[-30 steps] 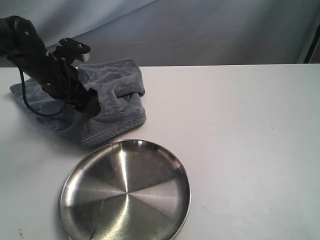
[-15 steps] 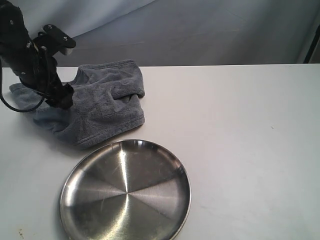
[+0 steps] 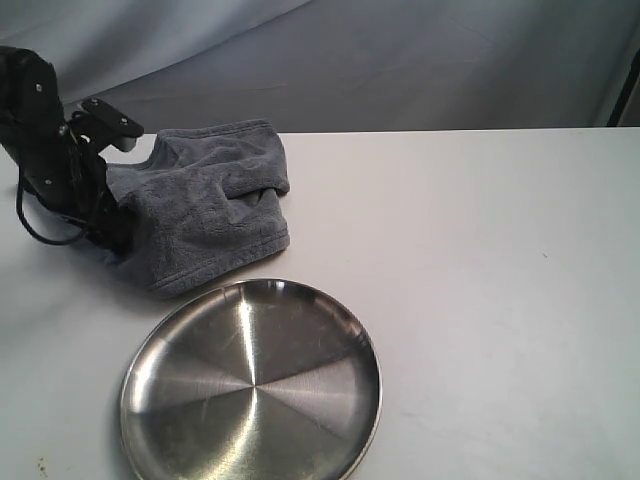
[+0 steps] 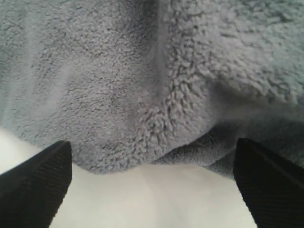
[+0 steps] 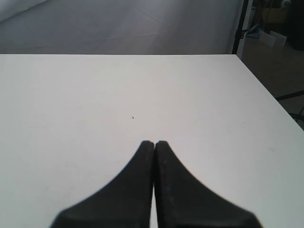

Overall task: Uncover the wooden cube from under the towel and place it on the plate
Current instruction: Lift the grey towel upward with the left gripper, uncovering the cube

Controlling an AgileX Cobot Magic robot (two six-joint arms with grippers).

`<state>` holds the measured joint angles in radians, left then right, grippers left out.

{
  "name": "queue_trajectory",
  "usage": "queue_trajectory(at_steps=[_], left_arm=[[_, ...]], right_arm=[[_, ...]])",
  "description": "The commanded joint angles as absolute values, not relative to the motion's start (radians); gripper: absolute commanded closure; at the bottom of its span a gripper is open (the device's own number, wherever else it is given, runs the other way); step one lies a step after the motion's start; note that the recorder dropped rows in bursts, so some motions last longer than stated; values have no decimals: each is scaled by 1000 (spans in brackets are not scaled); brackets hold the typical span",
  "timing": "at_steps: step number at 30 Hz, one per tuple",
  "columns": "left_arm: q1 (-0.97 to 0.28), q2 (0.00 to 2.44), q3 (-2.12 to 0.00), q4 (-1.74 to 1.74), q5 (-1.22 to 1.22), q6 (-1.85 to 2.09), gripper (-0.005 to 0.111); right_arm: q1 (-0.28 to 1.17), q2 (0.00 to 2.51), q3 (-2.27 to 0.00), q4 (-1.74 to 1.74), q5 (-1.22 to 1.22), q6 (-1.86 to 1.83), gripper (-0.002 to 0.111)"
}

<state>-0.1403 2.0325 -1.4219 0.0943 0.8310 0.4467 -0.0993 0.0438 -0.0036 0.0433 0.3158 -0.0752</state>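
Left wrist view shows the left gripper (image 4: 152,183) spread wide at the towel (image 4: 166,85) edge, pinching nothing. The wooden cube is hidden, I judge under the bunched towel behind the plate (image 3: 250,385). The right gripper (image 5: 154,145) is pressed together, idle. Uncovering is in hand; next, the spread claw should close on the edge and pull.

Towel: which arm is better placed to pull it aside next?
Left. The left gripper is open right at the edge of the towel. The right gripper is shut over the table, with no towel in its wrist view.
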Motion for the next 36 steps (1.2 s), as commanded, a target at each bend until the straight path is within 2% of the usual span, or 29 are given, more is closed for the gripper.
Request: queue_trajectory(at_steps=[1, 4, 9, 10, 16, 36], left_arm=[[-138, 2074, -1423, 122, 787, 455, 27], [-138, 2082, -1423, 122, 754, 457, 50], [-138, 2082, -1423, 122, 742, 457, 101], [-138, 2082, -1423, 122, 742, 462, 106], [-138, 2049, -1423, 136, 794, 473, 107], [-138, 1687, -1423, 15, 792, 473, 107]], right_arm=[[-98, 38, 0, 44, 312, -71, 108], [-98, 38, 0, 44, 312, -71, 108], [-98, 38, 0, 44, 312, -71, 108], [-98, 38, 0, 44, 312, -71, 108], [-98, 38, 0, 44, 312, -71, 108], [-98, 38, 0, 44, 312, -71, 108]])
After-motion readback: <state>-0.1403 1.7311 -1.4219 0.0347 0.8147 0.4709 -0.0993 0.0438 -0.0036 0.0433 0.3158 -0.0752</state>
